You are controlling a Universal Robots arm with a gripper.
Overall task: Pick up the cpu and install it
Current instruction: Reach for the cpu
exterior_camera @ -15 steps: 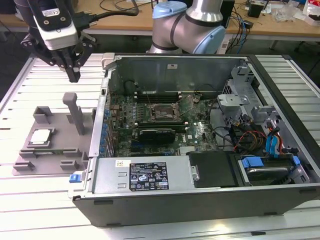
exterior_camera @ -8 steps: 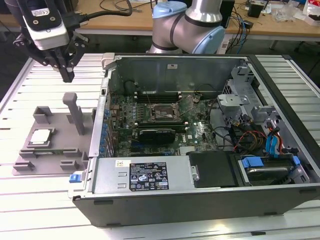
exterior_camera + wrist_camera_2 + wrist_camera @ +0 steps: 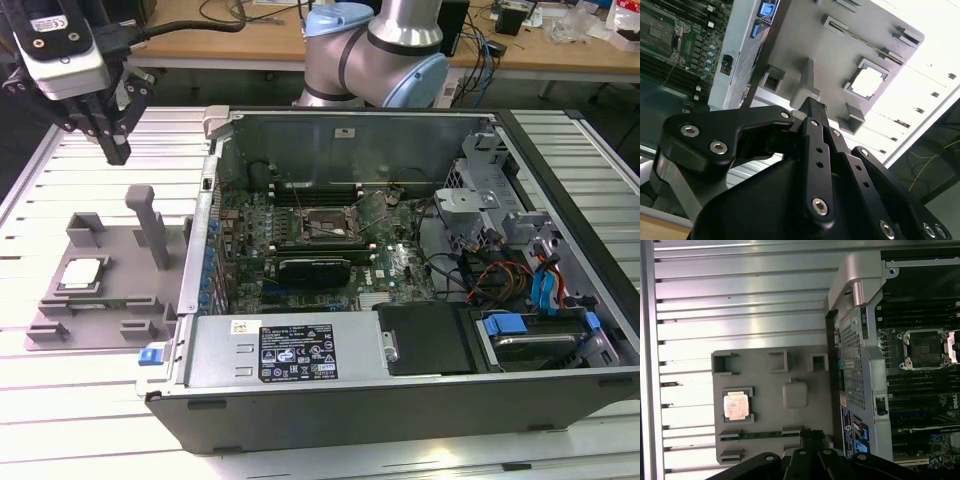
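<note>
Cpu (image 3: 82,274) lies flat in the grey tray (image 3: 125,278), untouched; the gripper (image 3: 114,152) hanging above, claw pressed together, would need spreading and centring squarely.

Robotics lab, with a bench set up for computer assembly work.
A slotted aluminium worktop (image 3: 60,420) carries an open desktop computer case (image 3: 400,395) with its motherboard (image 3: 400,270) exposed. Just beside the case, on the exterior view's left, sits a grey plastic fixture tray (image 3: 120,250). The pale blue and silver joints of an industrial robot arm (image 3: 375,45) rise at the far edge of the worktop, behind the case. Farther back run wooden desks (image 3: 560,60) strewn with loose cables (image 3: 488,45) and small bits of equipment, the usual clutter of a test room.
</note>
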